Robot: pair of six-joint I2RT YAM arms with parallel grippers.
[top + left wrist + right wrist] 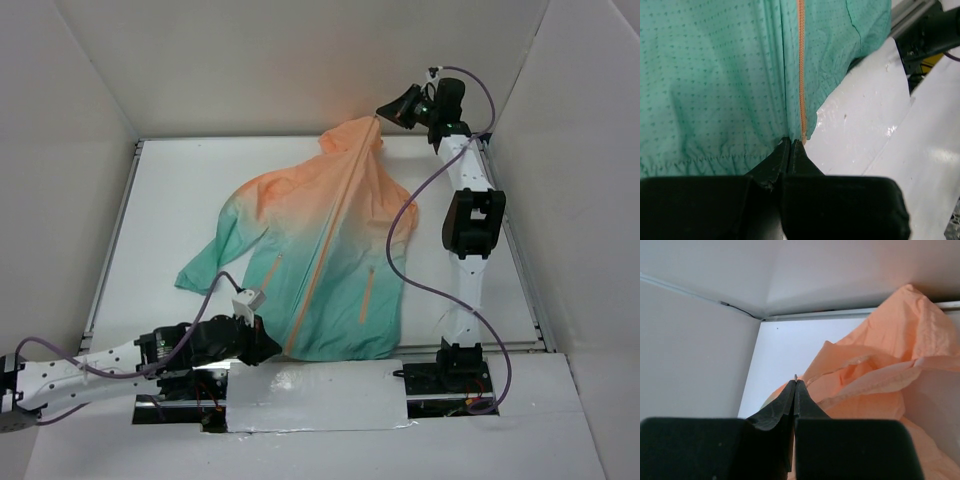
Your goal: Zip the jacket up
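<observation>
Left tool sits low at the near left of the table. Its two fingers are pressed together, pinching the bottom hem of the jacket, right beside the low end of the orange zipper. I think it holds on there so the bottom cannot slide up when the zipper gets pulled. The jacket is spread over the middle of the table, its zipper line lifted up, with the teal part near and the peach part far. One sleeve spreads out to the left. The zipper runs in a straight line from the near hem up to the far right. It looks tight, like a string held at both ends. At the far right, the right tool is up off the table, at the top of the jacket by the hood. Its fingers are pressed together too, and the cloth rises to a point right at them, so it seems to be pinching the top of the jacket. A tiny bit pokes out at the tips. It may be the zipper pull, but it is too small to tell.
</observation>
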